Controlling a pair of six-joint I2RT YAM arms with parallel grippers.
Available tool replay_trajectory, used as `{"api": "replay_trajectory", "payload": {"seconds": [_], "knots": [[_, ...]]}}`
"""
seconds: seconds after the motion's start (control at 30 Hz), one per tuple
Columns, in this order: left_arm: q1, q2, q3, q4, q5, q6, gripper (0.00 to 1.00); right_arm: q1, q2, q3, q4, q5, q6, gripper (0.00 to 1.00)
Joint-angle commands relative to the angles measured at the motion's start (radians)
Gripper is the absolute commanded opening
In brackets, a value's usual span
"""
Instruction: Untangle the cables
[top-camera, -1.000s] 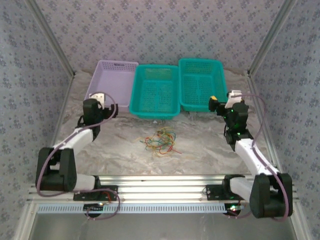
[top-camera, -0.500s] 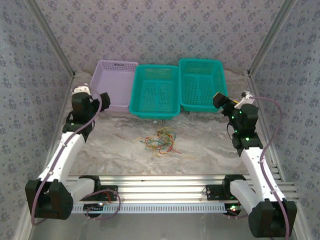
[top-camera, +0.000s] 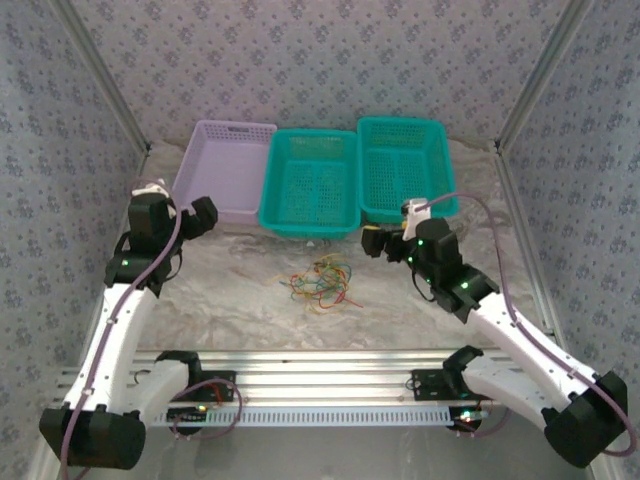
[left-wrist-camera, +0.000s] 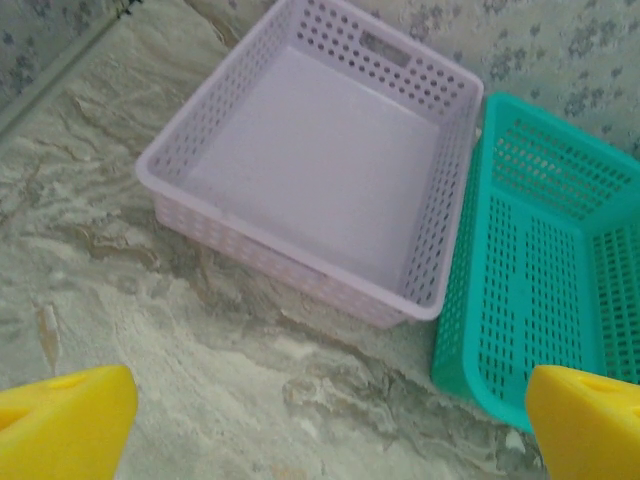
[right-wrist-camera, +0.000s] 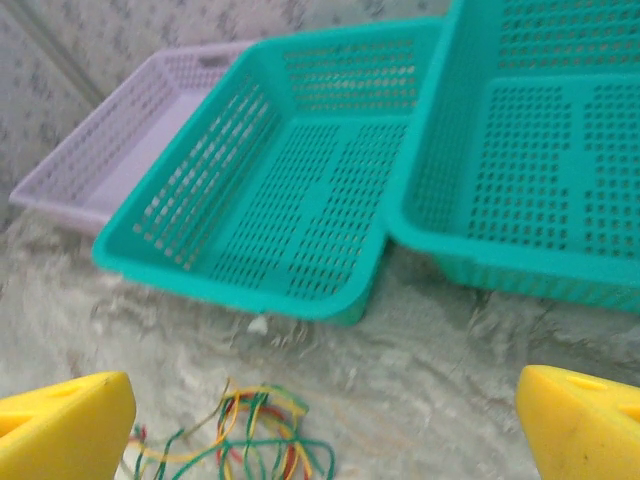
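Arms are unfolding from their tucked pose. The right fingers (right-wrist-camera: 62, 425), spread wide and empty, are now swinging in toward the cables (top-camera: 322, 280), which are lying knotted on the bench (top-camera: 240, 300) just in front of the teal baskets (top-camera: 308, 185). The left fingers (left-wrist-camera: 60, 425), equally wide and empty, are lifting to face the lilac basket (left-wrist-camera: 300, 170). A first pick seems to be starting.

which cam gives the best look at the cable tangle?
Top external: the whole tangle of cables lies unobstructed in front of the middle teal basket. Right wrist has its far part, cropped by the frame's bottom edge. Left wrist faces the lilac basket.
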Motion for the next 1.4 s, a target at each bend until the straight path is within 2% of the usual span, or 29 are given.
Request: {"api": "replay_trajectory", "payload": {"seconds": [0.0,0.17,0.33,0.7,0.9,1.17,1.27,1.37], "knots": [[-0.009,-0.013,0.001,-0.059,0.047,0.005,1.0,0.083,-0.012,-0.032,-0.068,0.087,-0.025,1.0],[-0.026,-0.025,0.0,-0.046,0.067,-0.035,1.0,0.173,-0.029,-0.061,-0.1,0.078,0.008,1.0],[-0.027,0.006,0.017,-0.053,0.149,-0.045,1.0,0.233,-0.07,-0.105,-0.118,0.09,0.033,1.0],[-0.068,0.062,0.047,-0.106,0.106,0.004,1.0,0.239,-0.097,-0.139,-0.127,-0.012,0.089,1.0],[-0.106,0.081,0.06,-0.137,0.074,0.024,1.0,0.228,-0.046,-0.101,-0.146,-0.11,0.156,0.98],[-0.134,0.126,0.078,-0.159,0.082,0.033,1.0,0.206,0.055,-0.116,-0.118,-0.2,0.206,0.9],[-0.152,0.125,0.077,-0.163,0.075,0.04,1.0,0.196,0.128,-0.088,-0.089,-0.253,0.2,0.78],[-0.19,0.125,0.078,-0.171,0.038,0.055,1.0,0.197,0.209,-0.044,-0.054,-0.298,0.207,0.71]]}}
